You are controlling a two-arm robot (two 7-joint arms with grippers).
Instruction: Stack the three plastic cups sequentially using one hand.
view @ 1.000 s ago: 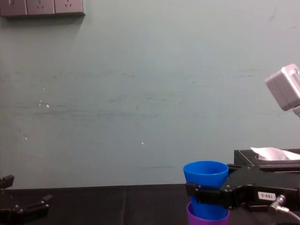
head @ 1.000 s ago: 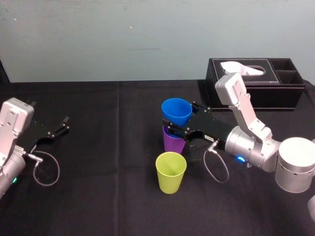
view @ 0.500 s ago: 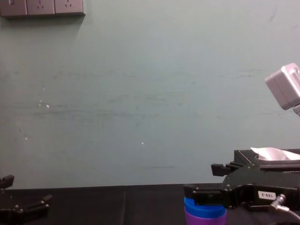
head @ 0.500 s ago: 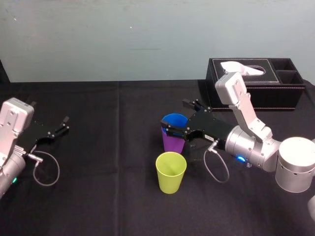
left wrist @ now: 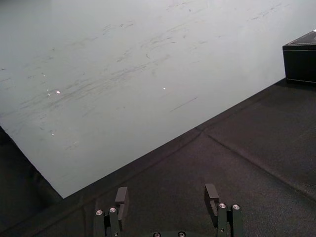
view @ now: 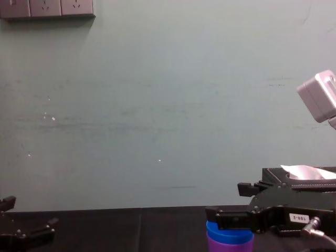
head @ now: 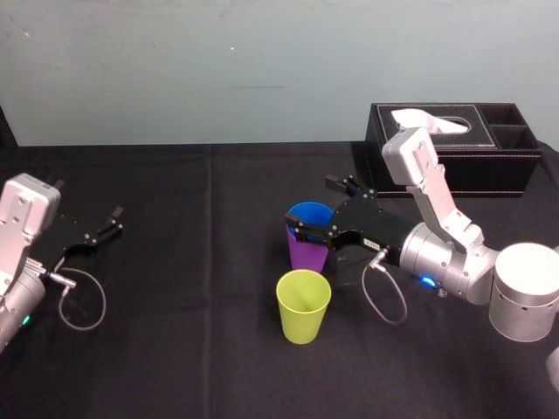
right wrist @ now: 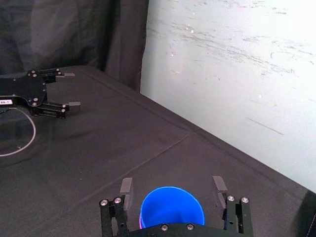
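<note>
The blue cup [head: 310,213] sits nested inside the purple cup [head: 306,254] at the table's middle; only its rim shows above the purple one. My right gripper [head: 312,208] is open around that rim. In the right wrist view a gap shows between each finger [right wrist: 127,187] and the blue cup [right wrist: 172,212]. The yellow-green cup [head: 303,305] stands upright alone, just in front of the stack. From the chest view, the right gripper [view: 226,202] hovers level with the blue cup [view: 226,232] and purple cup [view: 230,244]. My left gripper [head: 113,221] rests open at the far left.
A black tissue box [head: 454,150] with side compartments stands at the back right, behind my right arm. Black cloth [head: 201,288] covers the table between the cups and the left gripper [left wrist: 166,191]. A pale wall lies behind.
The blue cup dropped from above into the purple cup. The right gripper's fingers spread apart and let it go. The left arm has not moved.
</note>
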